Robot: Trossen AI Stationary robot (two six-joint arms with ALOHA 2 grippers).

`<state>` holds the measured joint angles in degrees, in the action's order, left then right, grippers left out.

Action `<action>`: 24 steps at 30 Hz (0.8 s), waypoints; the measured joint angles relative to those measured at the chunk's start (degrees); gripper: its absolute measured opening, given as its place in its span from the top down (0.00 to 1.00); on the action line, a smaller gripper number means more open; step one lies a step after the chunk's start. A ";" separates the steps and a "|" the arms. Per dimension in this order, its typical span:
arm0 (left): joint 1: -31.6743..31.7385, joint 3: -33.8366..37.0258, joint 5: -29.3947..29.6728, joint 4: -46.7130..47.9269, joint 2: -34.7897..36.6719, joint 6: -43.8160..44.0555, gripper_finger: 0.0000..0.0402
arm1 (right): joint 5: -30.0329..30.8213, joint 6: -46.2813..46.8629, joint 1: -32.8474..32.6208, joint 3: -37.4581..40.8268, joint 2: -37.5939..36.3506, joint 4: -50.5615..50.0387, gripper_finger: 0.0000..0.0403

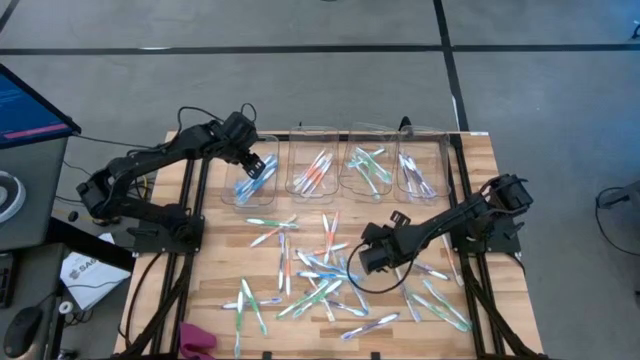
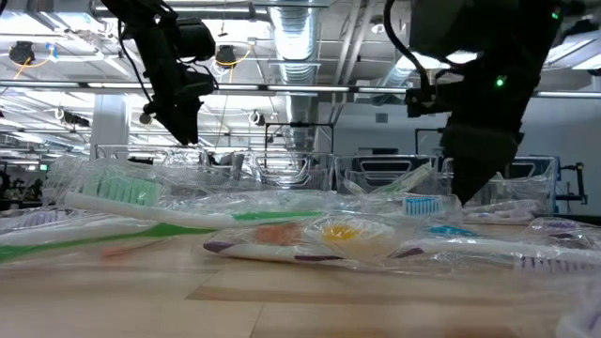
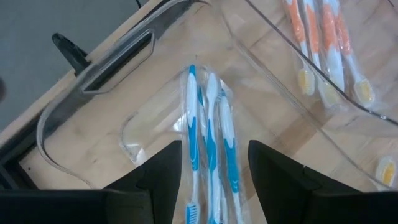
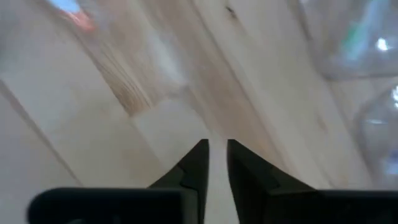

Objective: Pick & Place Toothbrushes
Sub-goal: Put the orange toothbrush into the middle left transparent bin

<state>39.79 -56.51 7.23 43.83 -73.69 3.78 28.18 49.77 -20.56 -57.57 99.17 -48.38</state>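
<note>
Right gripper (image 4: 216, 163) low over bare wood amid the scattered toothbrushes (image 1: 320, 270) at mid-table, fingers (image 4: 193, 165) nearly pressed together with a thin gap, nothing visibly between them. Left gripper (image 3: 214, 168) above the leftmost clear bin (image 1: 250, 180) at the far side, fingers spread, four blue toothbrushes (image 3: 211, 143) lying below. Orange ones (image 3: 323, 37) in the neighbouring bin (image 1: 312, 172).

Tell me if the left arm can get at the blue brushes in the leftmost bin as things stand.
Probably yes. The left pincer hangs open over the leftmost bin, whose top is open, and the blue brushes lie right below between its fingers with nothing over them. The right arm is far off over the loose pile.
</note>
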 joint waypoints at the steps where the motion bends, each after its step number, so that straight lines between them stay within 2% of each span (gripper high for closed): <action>1: 0.00 0.00 0.01 -0.07 0.27 -0.38 0.55 | 0.02 0.55 -0.06 -1.28 0.01 -2.34 0.92; 4: -0.18 0.02 0.03 -0.29 1.28 -0.47 0.55 | 0.67 1.08 -1.10 -6.12 0.01 -7.91 0.99; 12: -0.20 0.02 0.03 -0.57 5.73 -0.36 0.57 | 8.22 2.45 -5.60 -15.50 0.01 -22.21 1.00; 18: -1.14 0.02 0.06 -0.15 8.72 -0.44 0.61 | 8.50 16.75 -9.82 -15.97 0.01 -36.15 0.99; 24: -2.91 0.02 0.08 -0.13 10.36 -0.40 0.67 | 9.65 25.35 -16.64 -15.97 0.01 -38.03 0.99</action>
<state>36.88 -56.49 7.31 43.70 -63.34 3.38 37.83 75.11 -37.19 -73.54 99.18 -86.41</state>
